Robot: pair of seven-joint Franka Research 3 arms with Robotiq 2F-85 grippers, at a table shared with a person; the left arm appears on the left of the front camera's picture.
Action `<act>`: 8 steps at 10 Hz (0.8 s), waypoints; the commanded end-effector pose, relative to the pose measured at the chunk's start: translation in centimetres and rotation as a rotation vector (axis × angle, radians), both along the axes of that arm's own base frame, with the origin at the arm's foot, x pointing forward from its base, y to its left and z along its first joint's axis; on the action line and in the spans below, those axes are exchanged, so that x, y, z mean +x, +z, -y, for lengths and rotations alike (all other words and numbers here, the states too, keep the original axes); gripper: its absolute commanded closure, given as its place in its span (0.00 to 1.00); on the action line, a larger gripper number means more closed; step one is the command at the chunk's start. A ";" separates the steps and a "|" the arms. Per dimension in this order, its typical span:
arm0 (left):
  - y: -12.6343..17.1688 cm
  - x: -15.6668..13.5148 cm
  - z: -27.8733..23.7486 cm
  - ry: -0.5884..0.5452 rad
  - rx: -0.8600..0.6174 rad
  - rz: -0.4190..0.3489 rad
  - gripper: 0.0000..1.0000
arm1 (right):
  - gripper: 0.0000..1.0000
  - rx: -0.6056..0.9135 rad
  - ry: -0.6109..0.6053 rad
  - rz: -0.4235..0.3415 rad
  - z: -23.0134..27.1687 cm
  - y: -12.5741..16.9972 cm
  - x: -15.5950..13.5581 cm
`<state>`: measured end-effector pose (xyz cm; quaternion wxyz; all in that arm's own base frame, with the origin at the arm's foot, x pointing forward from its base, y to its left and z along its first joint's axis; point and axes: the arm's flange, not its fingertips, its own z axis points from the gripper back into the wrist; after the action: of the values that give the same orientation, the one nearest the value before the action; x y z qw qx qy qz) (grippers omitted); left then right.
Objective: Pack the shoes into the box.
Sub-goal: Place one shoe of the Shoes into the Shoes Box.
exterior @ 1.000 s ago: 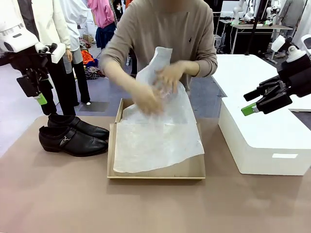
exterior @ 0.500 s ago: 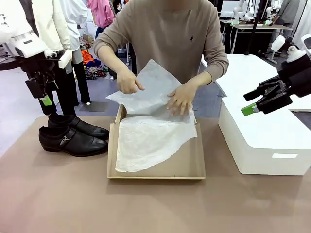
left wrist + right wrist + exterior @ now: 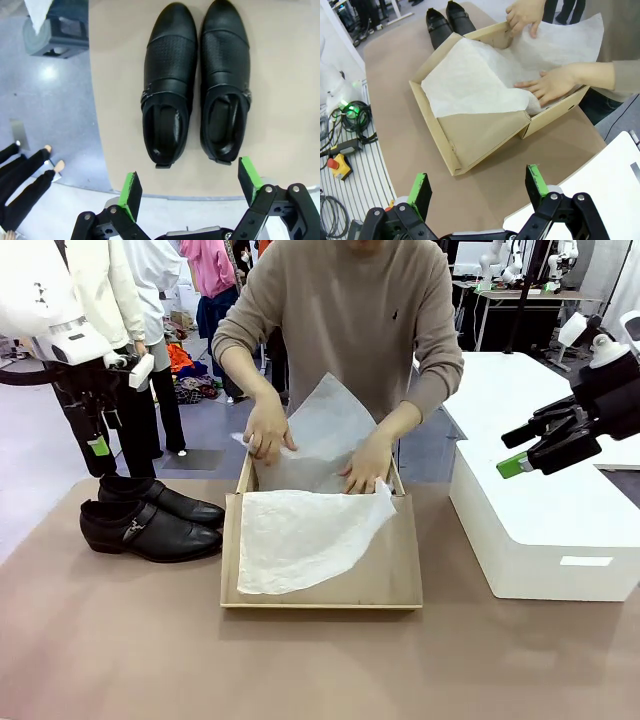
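Packing not begun, as far as shows. Both shoes [image 3: 170, 75] stand side by side on the table [image 3: 300, 660], straight below the left claw [image 3: 190, 186], heels nearest it and toes pointing away; neither is in the box [image 3: 244, 478]. The box lies to the right of that claw and lower, its near edge just beside the shoe toes. It is open, with the lid [image 3: 395, 565] lying flat toward the robot and white tissue paper [image 3: 300, 540] draped out over it. The person's hands [image 3: 268, 435] press another sheet into the box body, so lining looks to be the step in hand. Left to do, by my reading: lift both shoes in, fold the tissue over, close the lid. Left claw: jaws spread wide, empty, hanging above the heel end, touching nothing. Right claw [image 3: 512, 448]: jaws likewise wide, empty, held above the bigger white box [image 3: 540, 530]; the shoebox lies ahead of it and lower, well apart.
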<state>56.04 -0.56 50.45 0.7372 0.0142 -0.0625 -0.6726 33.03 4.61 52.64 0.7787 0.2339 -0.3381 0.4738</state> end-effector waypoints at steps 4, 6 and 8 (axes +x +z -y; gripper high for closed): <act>-2.2 2.0 -0.9 -0.053 0.039 -0.006 0.00 | 0.00 0.023 0.026 0.021 0.1 -0.1 0.4; -2.1 1.6 -0.7 -0.017 0.021 0.003 0.00 | 0.00 0.023 0.026 0.021 0.1 -0.1 0.4; -2.1 1.6 -0.7 -0.017 0.021 0.003 0.00 | 0.00 0.023 0.026 0.021 0.1 -0.1 0.4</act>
<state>57.77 0.02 47.99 0.7288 0.0210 -0.0551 -0.6821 33.04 4.61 52.62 0.7788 0.2339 -0.3379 0.4739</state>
